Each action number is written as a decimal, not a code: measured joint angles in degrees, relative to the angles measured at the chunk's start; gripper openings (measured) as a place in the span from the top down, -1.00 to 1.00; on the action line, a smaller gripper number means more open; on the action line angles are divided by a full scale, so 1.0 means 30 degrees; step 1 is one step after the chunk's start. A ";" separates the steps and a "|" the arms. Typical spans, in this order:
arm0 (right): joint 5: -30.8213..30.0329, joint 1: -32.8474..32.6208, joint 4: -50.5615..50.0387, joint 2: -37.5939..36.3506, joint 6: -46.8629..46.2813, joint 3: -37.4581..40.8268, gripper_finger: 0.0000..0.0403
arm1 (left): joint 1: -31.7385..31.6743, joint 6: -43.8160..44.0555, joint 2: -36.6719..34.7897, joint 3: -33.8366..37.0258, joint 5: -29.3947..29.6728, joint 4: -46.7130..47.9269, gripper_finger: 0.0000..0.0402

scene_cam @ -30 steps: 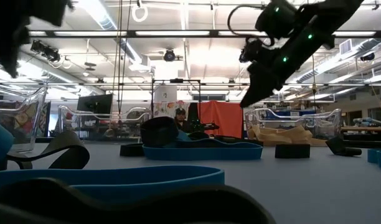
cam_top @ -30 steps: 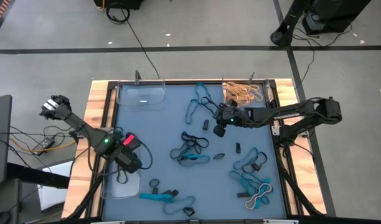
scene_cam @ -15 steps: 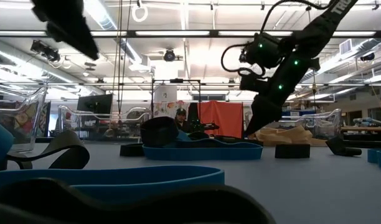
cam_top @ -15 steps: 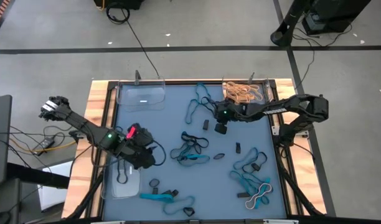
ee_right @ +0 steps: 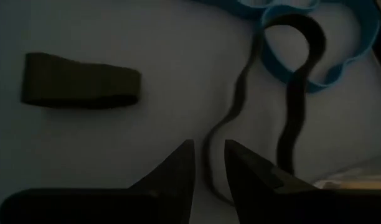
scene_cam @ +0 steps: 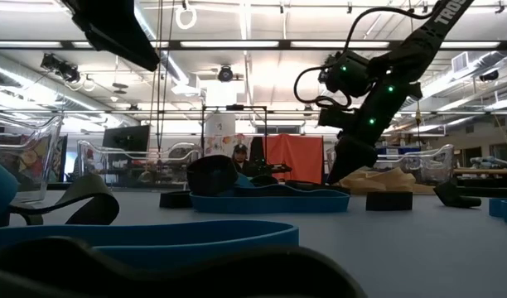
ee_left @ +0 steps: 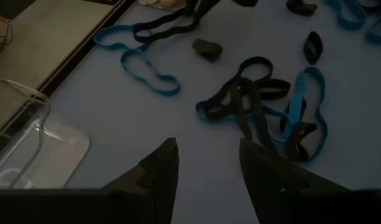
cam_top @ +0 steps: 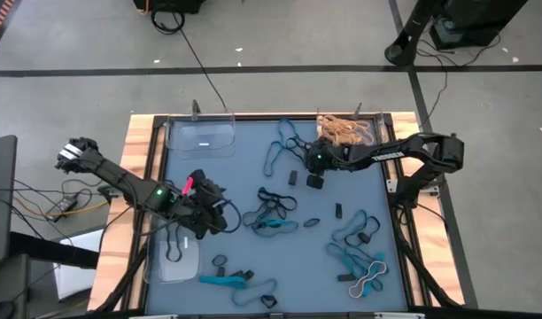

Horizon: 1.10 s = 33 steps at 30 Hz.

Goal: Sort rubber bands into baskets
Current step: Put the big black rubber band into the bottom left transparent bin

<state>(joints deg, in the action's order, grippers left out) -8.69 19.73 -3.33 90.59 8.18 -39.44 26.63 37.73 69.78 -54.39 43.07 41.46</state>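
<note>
Left claw [cam_top: 220, 213]: fingers apart and empty, above the blue counter [cam_top: 244, 177], near a black-and-teal tangle of rubber bands [cam_top: 273, 213].
Right claw [cam_top: 313, 182]: narrow gap, low over a thin black band [ee_right: 231, 134], not yet gripped.
Baskets: one far-left [cam_top: 200, 137], one near-left [cam_top: 175, 261], one far-right holding tan bands [cam_top: 346, 131].

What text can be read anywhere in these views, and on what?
"TRO": white letters on the right arm in the low view, cut off by the picture's edge.
White patch at the clear basket at the table's far left corner, high view: too small to read, or to tell whether it is text.
"TROSSEN": white letters on the right arm in the high view.
No other text can be read.
</note>
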 joint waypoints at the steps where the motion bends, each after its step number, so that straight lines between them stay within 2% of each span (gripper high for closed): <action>1: -0.0202 -0.0156 -0.0054 0.0005 -0.0108 0.0007 0.51 | -0.0048 0.0003 0.0000 0.0000 0.0000 -0.0015 0.14; 8: -0.2786 -0.1359 -0.0626 -0.0267 -0.0136 0.0107 0.49 | -0.0105 0.0105 0.0000 0.0000 -0.0007 -0.0513 0.14; 17: -0.2178 -0.1714 -0.2025 -0.0337 0.0874 0.0107 0.27 | -0.0101 0.0050 0.0000 0.0000 -0.0007 -0.1098 0.14; 24: -0.2148 -0.1509 -0.1143 -0.0256 0.3316 0.0100 0.11 | -0.0507 0.0564 0.0000 0.0000 -0.0271 -0.0898 0.14; 29: -0.1694 -0.0762 -0.0494 0.0331 0.4146 0.0093 0.11 | -0.1010 0.0367 0.0000 0.0000 -0.0408 -0.0838 0.14; 33: -0.1798 -0.0150 0.0206 0.0905 0.4317 0.0061 0.20 | -0.1656 -0.0019 0.0000 0.0010 -0.0383 -0.0831 0.14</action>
<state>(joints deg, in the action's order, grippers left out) -14.08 19.28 -2.72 93.31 21.14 -39.25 21.66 37.67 69.78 -54.36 41.92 38.96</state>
